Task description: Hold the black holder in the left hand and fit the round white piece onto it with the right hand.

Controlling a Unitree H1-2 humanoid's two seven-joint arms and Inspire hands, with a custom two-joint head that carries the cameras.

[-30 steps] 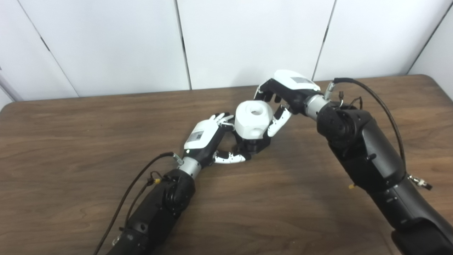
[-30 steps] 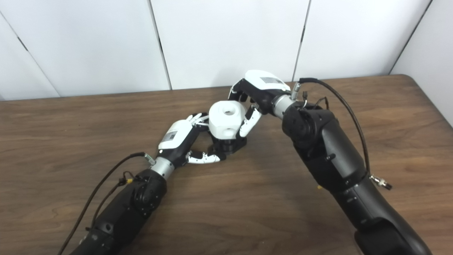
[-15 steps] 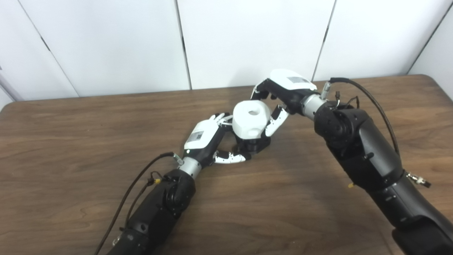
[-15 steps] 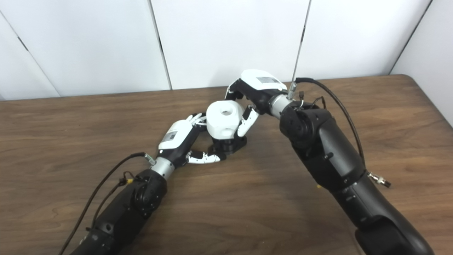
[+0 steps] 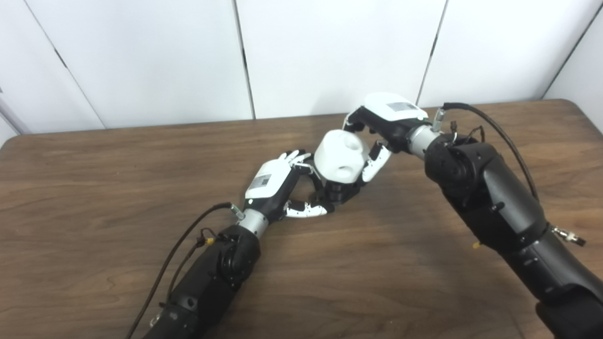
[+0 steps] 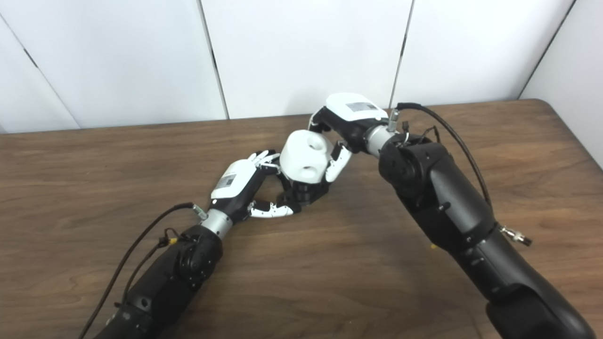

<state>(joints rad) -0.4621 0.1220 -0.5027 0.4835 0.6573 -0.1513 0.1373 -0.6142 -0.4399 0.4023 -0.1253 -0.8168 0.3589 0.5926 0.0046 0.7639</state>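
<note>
White round piece (image 5: 340,156) is sitting tilted on the black holder (image 5: 338,192); right hand (image 5: 384,123) fingers are wrapping it; left hand (image 5: 278,182) fingers are squeezing the holder.

both views look from head height, down and forward over the brown table (image 5: 94,155) toward the white panelled wall (image 5: 330,52) at its far side. the two sit side by side, a little apart; the right eye view shows the same scene displaced leftward in frame. framing is medium-near: both arms enter at the bottom edge, cut off there. both share the meeting point mid-table, where the left hand (image 5: 275,181) and right hand (image 6: 351,123) converge. the table's rounded left corner shows only in the left eye view; the right eye view shows more side wall at right.
</note>
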